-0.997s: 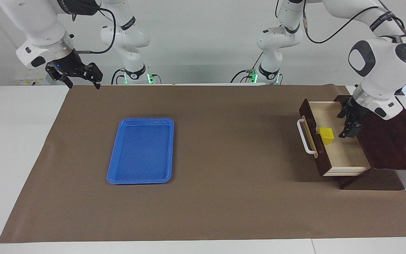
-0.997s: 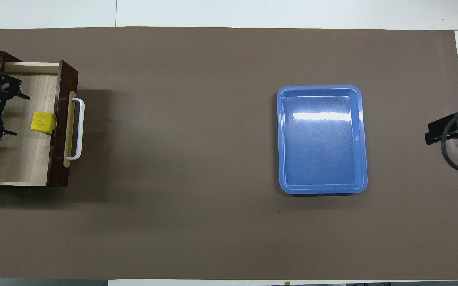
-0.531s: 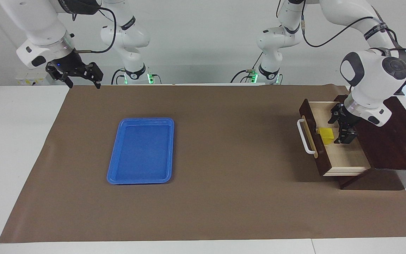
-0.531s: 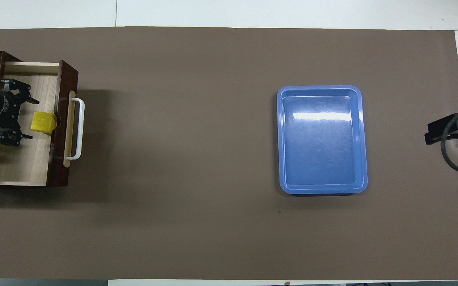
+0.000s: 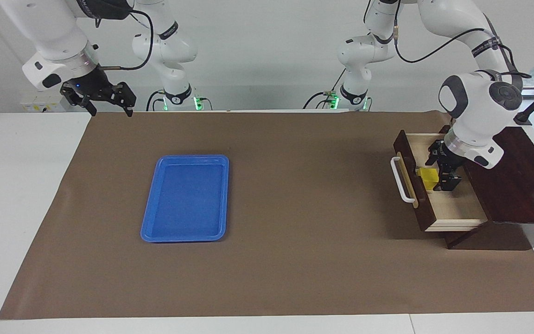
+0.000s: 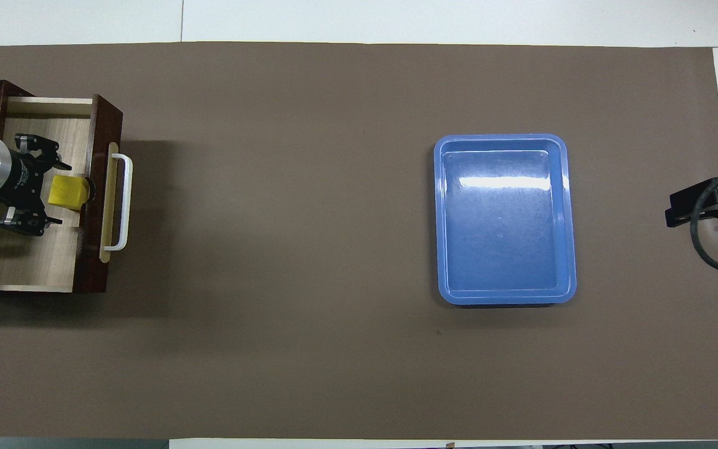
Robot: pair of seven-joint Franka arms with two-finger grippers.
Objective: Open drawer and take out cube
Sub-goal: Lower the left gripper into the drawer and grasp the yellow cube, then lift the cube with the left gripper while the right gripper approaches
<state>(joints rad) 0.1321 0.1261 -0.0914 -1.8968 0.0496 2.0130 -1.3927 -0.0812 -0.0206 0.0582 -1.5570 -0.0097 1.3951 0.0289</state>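
Left tool (image 5: 442, 170), fingers spread, reaches into the pulled-out dark brown wooden drawer (image 5: 452, 211); closing on the small yellow cube (image 5: 428, 176) comes next.

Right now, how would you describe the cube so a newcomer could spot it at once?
Find the dark drawer pulled open at the left arm's end of the table. On its pale floor, just inside the white-handled front, sits the cube: small, bright yellow, the only loose item there.

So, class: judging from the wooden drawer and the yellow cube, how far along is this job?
Done: the dark brown wooden drawer stands pulled open. In hand: the left gripper is down inside it, open, beside the small yellow cube, not gripping it. Left: close on the cube and lift it out. The right gripper waits open above the table's edge, at the right arm's end.
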